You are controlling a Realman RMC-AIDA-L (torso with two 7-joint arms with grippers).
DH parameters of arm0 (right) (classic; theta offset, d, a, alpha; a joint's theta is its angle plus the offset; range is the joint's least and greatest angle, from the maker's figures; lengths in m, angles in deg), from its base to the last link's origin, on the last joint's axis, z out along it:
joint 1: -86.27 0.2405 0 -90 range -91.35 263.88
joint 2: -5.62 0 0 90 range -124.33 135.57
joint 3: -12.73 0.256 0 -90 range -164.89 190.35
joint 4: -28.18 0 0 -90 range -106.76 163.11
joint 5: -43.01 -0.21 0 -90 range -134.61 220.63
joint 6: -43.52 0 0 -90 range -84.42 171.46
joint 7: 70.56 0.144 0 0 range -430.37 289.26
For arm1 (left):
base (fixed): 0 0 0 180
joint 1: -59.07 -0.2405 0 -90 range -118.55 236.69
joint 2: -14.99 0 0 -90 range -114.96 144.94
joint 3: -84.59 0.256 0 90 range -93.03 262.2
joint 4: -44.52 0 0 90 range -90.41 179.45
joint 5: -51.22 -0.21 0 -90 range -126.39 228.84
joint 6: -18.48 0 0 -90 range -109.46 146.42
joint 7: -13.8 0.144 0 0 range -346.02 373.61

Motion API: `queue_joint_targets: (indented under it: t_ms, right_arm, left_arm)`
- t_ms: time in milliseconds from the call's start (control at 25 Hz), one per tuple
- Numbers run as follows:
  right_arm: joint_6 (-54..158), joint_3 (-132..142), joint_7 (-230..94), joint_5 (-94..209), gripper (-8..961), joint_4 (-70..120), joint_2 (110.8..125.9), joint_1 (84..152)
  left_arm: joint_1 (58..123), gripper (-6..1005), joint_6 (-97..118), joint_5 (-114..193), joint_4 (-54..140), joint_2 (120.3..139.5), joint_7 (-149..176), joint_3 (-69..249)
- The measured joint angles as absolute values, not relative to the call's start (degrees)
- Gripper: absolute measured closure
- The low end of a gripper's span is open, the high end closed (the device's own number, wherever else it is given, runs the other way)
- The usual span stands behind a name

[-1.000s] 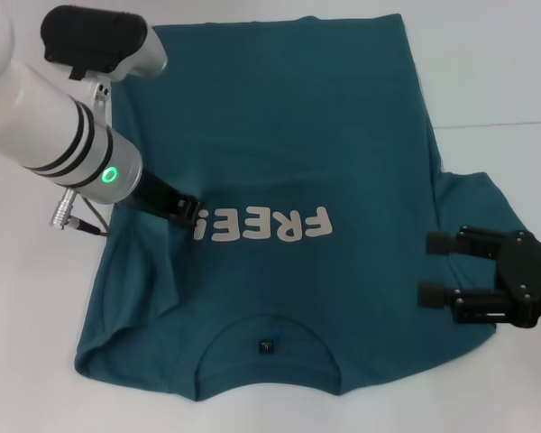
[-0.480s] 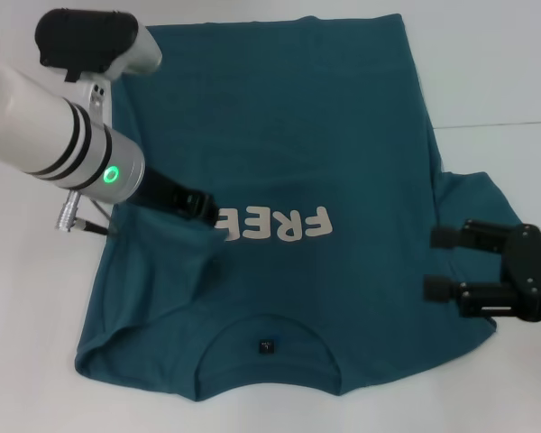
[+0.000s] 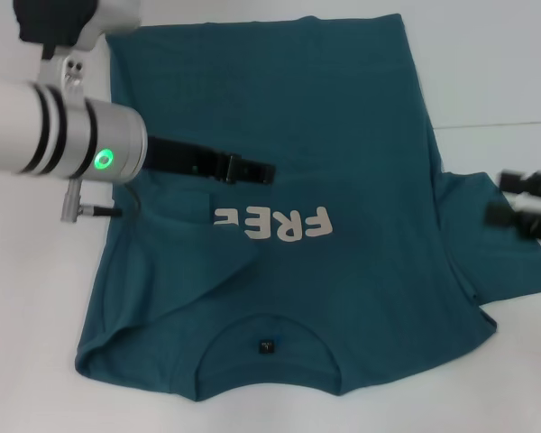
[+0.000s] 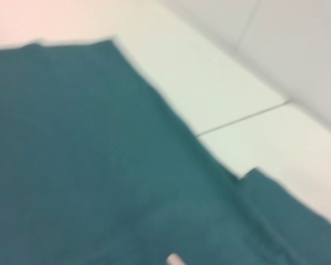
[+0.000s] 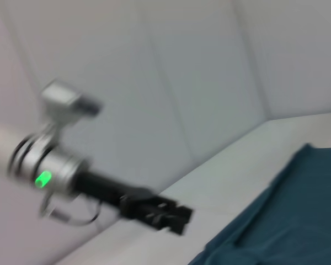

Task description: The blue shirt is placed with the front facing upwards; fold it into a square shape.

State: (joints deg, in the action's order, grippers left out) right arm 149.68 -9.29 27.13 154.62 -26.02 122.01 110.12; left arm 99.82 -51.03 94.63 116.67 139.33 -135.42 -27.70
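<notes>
The blue shirt (image 3: 343, 117) lies front up on the white table, its white print (image 3: 275, 223) reading "FREE". A fold of cloth from the left side covers the print's left end. The collar and dark neck label (image 3: 267, 345) are at the near edge. My left gripper (image 3: 269, 170) reaches in from the left and hovers over the shirt's middle, just beyond the print, with no cloth visibly in it. The right wrist view also shows the left gripper (image 5: 168, 214) from afar. My right gripper (image 3: 507, 198) is open at the right edge, over the right sleeve (image 3: 505, 262).
White table (image 3: 487, 63) surrounds the shirt, with a seam line (image 3: 496, 124) running to the right. The left wrist view shows the shirt (image 4: 88, 165) and bare table (image 4: 220, 94) beyond its edge. A pale wall (image 5: 182, 72) stands behind.
My left gripper has swept right and farther away, from the print's left end to mid-shirt; the folded cloth now hides the "!". My right gripper has drawn back right and away.
</notes>
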Motion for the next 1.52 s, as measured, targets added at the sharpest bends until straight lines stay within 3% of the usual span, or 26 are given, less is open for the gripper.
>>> queue_joint_targets:
  t_ms: [440, 640, 760, 1040, 1400, 1520]
  right_arm:
    - [149.2, -5.9, 57.7, 154.9, 53, -32.6, 112.63, 111.5]
    - [152.0, -6.8, 71.7, 168.9, 53, -39.5, 109.58, 116.4]
    - [154.8, -7.7, 77.3, 179.7, 53, -41.4, 109.17, 120.9]
    - [153.1, -11.2, 81.5, 190.4, 54, -40.4, 110.61, 124.4]
    - [142.7, -10.8, 82.5, 191.9, 54, -35.4, 109.97, 120.7]
    - [137.3, -10.4, 81.5, 191.0, 54, -28.0, 108.57, 119.9]
  left_arm:
    - [82.3, 73, -43.9, 127.5, 110.0, 139.18, -102.2, -28.8]
    - [79.7, 80, -45.4, 128.8, 108.9, 139.25, -98.9, -29.8]
    - [79.3, 79, -47.1, 128.9, 108.8, 139.29, -96.3, -29.6]
    - [80.1, 79, -50.2, 128.5, 106.1, 138.92, -86.6, -29.0]
    - [82.0, 80, -51.5, 127.0, 101.2, 138.23, -79.4, -29.9]
    - [82.2, 80, -51.0, 127.0, 99.6, 138.25, -79.1, -30.5]
